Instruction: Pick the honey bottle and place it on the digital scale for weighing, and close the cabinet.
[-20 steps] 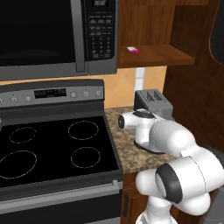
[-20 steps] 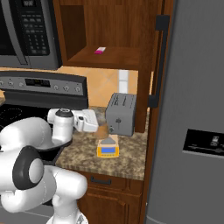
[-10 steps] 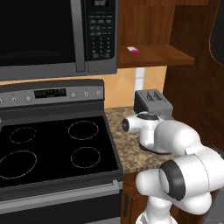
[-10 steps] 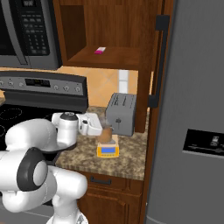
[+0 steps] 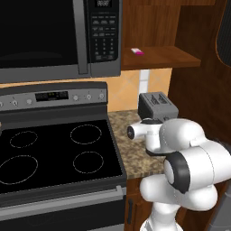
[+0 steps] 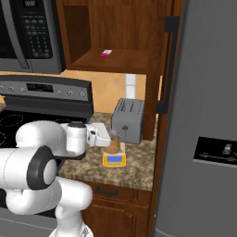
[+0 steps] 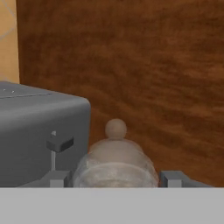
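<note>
— Materials and shapes first?

— One honey bottle (image 7: 114, 168), rounded, translucent amber-brown, capped by a small paler ball. One digital scale (image 6: 114, 158), a flat yellow-orange square with a blue strip on its front. One toaster (image 6: 127, 120), a smooth grey metal box with two slots, a little lever on its side in the hand view. Speckled brown stone counter (image 6: 132, 169). Dark reddish wood grain on the cabinet (image 6: 122, 32), open at the front, with a slim dark handle on the door edge (image 6: 166, 65).

— Where sits the bottle?

— Upright over the scale in the right base view, just beside the toaster; touching the pad or held just above, impossible to tell. Between the fingers (image 7: 173, 178) in the hand view.

— And the gripper (image 6: 112, 138)?

— Closed on the bottle, one grey fingertip at either side of its belly.

— Anything else to count?

— One small pink-and-white item (image 5: 137, 52) flat on the cabinet shelf. One black-and-grey microwave (image 5: 58, 36). One glossy black stove top (image 5: 56, 153) with four thin ring outlines.
</note>
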Robot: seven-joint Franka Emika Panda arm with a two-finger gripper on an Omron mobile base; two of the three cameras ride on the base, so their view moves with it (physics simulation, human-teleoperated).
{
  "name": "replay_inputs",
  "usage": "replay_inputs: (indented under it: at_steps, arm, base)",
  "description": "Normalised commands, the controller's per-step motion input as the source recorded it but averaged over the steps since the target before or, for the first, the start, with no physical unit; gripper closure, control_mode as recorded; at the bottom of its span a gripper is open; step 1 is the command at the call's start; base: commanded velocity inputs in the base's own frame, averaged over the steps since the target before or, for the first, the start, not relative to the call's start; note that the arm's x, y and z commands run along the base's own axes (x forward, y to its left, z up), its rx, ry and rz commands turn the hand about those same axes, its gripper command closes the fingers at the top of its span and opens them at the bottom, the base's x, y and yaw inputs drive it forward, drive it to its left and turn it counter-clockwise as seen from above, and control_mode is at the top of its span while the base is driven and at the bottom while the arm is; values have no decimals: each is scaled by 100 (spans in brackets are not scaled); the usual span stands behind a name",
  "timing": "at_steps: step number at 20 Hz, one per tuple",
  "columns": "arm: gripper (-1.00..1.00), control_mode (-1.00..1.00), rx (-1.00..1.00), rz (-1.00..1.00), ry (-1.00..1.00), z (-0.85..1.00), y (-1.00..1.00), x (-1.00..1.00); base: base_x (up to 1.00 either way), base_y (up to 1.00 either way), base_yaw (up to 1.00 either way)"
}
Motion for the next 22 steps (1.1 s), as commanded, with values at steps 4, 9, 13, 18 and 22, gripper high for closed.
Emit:
replay_inputs:
  at_steps: [4,9,13,18,22]
  arm:
    - [100,-100,0,0,-2,-19,0,7]
    - [100,-100,0,0,-6,-14,0,9]
    - [100,-100,-1,0,-6,-19,0,8]
    - [-100,-100,0,0,-7,-7,0,0]
    - [-100,-100,0,0,-4,1,0,-1]
  base:
    - [0,0,0]
    - [0,0,0]
    - [0,0,0]
    - [0,0,0]
    - [0,0,0]
